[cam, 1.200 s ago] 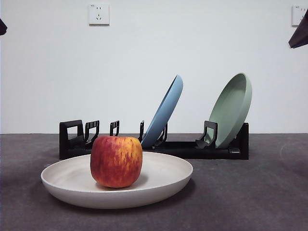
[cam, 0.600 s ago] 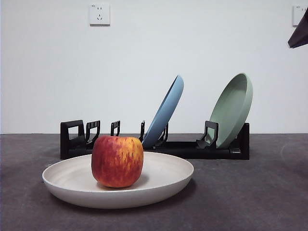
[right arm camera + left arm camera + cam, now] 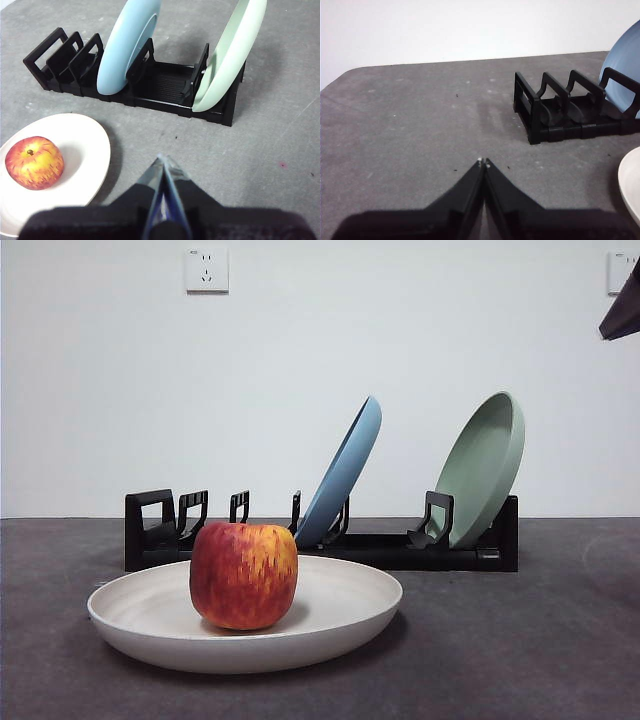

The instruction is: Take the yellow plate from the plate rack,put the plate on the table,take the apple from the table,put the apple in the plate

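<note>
Front view, left to right: I see the apple point(image 3: 243, 575) resting in the yellow plate point(image 3: 340, 625) on the table point(image 3: 520, 640), the plate rack point(image 3: 320, 540) behind at 12 o'clock. My left tool point(image 3: 483, 163) is pinched closed and empty, off beside the rack's end. My right tool point(image 3: 162, 162), likewise closed and empty, has the apple at its 9 o'clock, so it is nearer. Compared with a second ago, the dark tip at the top-left corner is gone. I judge the task complete.
</note>
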You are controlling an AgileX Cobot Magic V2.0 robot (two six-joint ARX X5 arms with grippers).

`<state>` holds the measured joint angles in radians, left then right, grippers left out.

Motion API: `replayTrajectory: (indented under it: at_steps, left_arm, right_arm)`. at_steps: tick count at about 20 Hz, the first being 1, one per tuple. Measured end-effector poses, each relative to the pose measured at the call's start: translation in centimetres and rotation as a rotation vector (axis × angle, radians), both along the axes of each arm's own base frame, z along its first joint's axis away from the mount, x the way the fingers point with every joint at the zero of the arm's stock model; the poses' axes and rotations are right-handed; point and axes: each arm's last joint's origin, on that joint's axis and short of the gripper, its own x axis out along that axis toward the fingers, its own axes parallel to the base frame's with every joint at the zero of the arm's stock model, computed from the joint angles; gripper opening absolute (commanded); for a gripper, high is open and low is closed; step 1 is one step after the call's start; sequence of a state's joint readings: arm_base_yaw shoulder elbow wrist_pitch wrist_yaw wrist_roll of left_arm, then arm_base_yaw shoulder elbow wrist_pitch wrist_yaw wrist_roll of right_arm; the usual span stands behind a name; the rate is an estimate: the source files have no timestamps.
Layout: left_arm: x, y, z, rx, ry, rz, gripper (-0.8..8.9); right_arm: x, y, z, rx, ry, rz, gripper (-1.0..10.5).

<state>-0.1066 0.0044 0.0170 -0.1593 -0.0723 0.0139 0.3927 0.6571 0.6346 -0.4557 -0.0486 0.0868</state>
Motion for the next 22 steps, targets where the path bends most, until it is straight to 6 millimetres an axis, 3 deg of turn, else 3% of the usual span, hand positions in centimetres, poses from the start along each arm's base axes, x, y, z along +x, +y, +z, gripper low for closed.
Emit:
replayTrajectory:
  at_steps: [22]
  left_arm:
    - [-0.03, 0.01, -0.23, -0.004, 0.024, 0.002, -0.03]
  right_arm:
    - [0.00, 0.00, 0.00, 0.000, -0.001, 0.000, -0.1]
